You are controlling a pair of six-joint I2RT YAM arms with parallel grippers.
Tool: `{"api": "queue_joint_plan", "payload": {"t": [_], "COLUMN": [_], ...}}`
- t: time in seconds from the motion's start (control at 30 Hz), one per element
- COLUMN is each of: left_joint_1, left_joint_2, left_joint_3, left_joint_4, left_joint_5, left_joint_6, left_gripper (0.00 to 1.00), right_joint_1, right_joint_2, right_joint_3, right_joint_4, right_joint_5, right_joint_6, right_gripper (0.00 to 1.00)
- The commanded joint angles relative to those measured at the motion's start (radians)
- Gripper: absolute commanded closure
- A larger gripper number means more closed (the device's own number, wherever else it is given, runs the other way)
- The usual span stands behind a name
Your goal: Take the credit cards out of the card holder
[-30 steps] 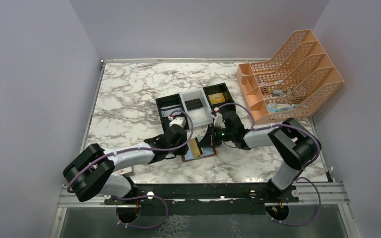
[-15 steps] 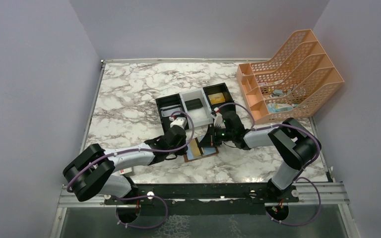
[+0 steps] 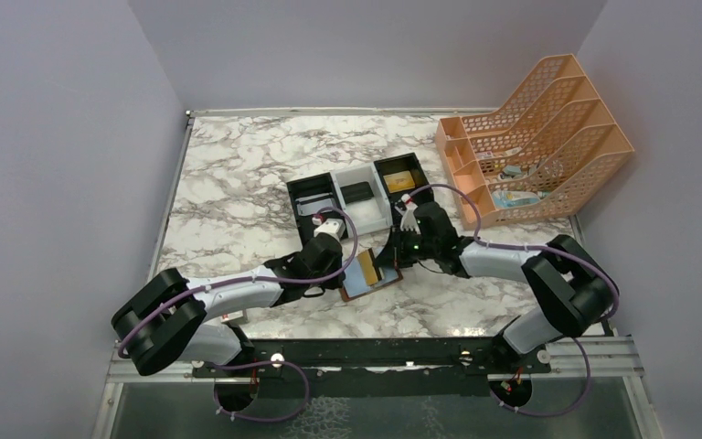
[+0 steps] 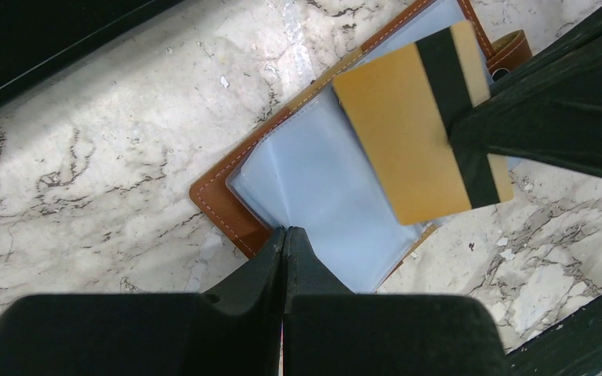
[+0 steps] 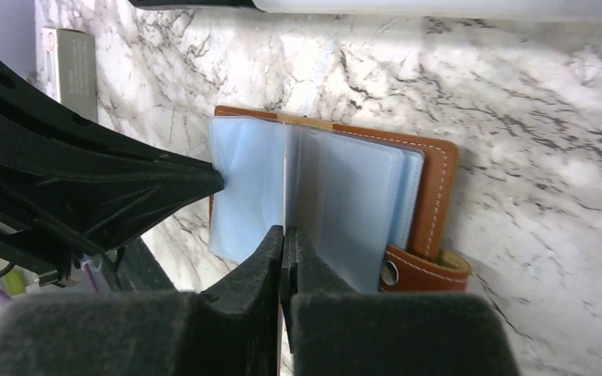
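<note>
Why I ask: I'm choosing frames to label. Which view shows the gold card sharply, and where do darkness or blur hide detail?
Left wrist: gold card sharp, well lit; the left fingers near-featureless black. Right wrist: card holder crisp, card only edge-on. Top external: even light, card tiny.

Robot lab booth, plain lilac walls (image 3: 64, 137), marble-print tabletop (image 3: 238, 174), metal mounting rail (image 3: 384, 373)

Tan-leather card holder (image 4: 218, 205), fine-grained, pale stitching; its sleeves (image 4: 321, 196) glossy translucent blue-grey plastic, lightly wrinkled. Smooth plastic gold card (image 4: 404, 137), satin, matt black stripe. Marble-look table (image 4: 86, 180), polished.
</note>
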Motion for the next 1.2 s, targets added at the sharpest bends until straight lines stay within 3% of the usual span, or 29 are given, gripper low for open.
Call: {"api": "queue_joint_plan", "payload": {"t": [0.0, 0.67, 0.9, 1.17], "left_joint_1": [-0.007, -0.009, -0.011, -0.016], "left_joint_2": [-0.008, -0.009, -0.015, 0.028], "left_joint_3": [0.012, 0.067, 0.041, 0.051], "left_joint_4": [-0.028, -0.087, -0.033, -0.008], "left_joint_5": [0.002, 0.147, 0.100, 0.102], "left_joint_6": [0.025, 0.115, 0.055, 0.032], "left_gripper": [1.00, 1.00, 0.70, 0.63], "right_joint_1": [-0.001, -0.001, -0.001, -0.001], "right_joint_2": [-0.070, -0.351, -0.348, -0.329], "right_joint_3": [0.012, -0.013, -0.016, -0.013], "right_joint_4": [-0.093, -0.254, -0.225, -0.236], "right_joint_5": [0.125, 0.349, 0.200, 0.236], "right_joint_6": [-0.058, -0.106, -0.184, -0.193], "right_gripper": [0.99, 0.99, 0.99, 0.99]}}
